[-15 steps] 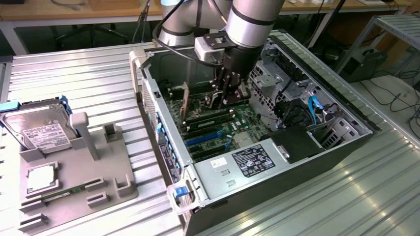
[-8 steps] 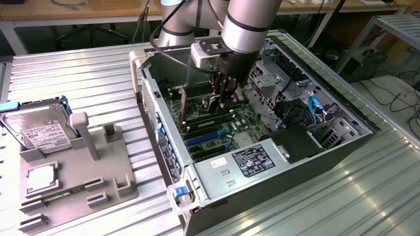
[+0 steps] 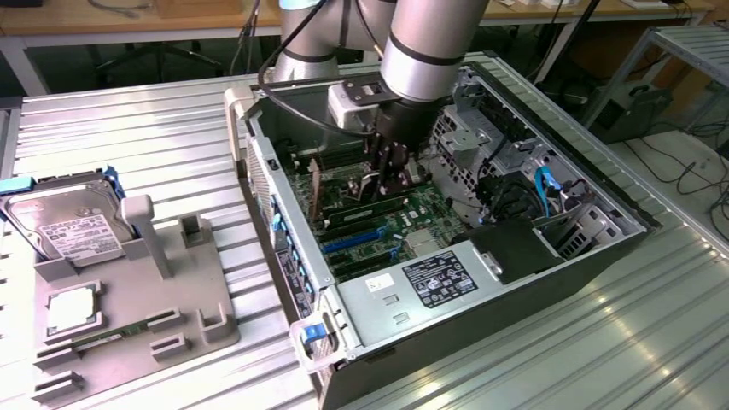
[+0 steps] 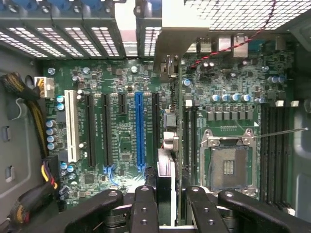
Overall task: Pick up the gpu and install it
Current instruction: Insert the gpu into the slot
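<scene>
**GPU held edge-on over the motherboard, seating under way**

Nearest the wrist camera are the gripper's (image 4: 166, 204) black fingers (image 4: 144, 208), partly closed on the gpu (image 4: 167, 145), which runs edge-on away from the lens with its silver bracket end (image 4: 171, 34) up against the rear of the computer case (image 4: 29, 145). The card hangs over the motherboard (image 4: 121, 121), just beside the blue expansion slot (image 4: 138, 131) and apparently above the black slot (image 4: 155, 116) next to it; whether its edge has entered a slot cannot be told.

In the exterior view the arm (image 3: 428, 43) reaches down into the open case, gripper low over the board. The pickup is done and installation is in hand. By my judgement, the card must stay square to the slot, bracket lined up at the rear wall, then take a straight, even press down
</scene>
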You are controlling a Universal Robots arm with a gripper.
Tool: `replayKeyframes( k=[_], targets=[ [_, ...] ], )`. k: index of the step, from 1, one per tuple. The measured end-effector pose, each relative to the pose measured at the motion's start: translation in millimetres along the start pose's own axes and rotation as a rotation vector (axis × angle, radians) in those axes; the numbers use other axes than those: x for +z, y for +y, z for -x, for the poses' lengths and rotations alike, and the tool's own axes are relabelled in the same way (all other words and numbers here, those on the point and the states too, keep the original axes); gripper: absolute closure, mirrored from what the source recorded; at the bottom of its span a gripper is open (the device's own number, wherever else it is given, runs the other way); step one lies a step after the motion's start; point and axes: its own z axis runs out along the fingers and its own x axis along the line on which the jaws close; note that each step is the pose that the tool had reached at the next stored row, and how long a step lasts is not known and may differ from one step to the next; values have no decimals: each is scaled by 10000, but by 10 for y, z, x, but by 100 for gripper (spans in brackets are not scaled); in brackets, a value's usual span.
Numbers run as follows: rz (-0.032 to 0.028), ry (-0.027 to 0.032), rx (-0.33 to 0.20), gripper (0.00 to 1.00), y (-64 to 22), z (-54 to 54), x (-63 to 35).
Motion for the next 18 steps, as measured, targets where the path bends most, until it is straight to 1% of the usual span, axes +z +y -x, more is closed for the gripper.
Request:
replayKeyframes(
  k=[2,6,11,13,15,16,18],
  targets=[
    [0,13,1,73,-1,-39,8],
    [-2,13,2,73,3,-107,39],
    [0,15,1,73,55,-137,63],
    [0,16,0,73,55,-207,62],
    [0,38,2,73,55,-241,62],
    [-1,38,1,73,58,-242,78],
    [-1,39,-22,73,84,-247,152]
  ],
)
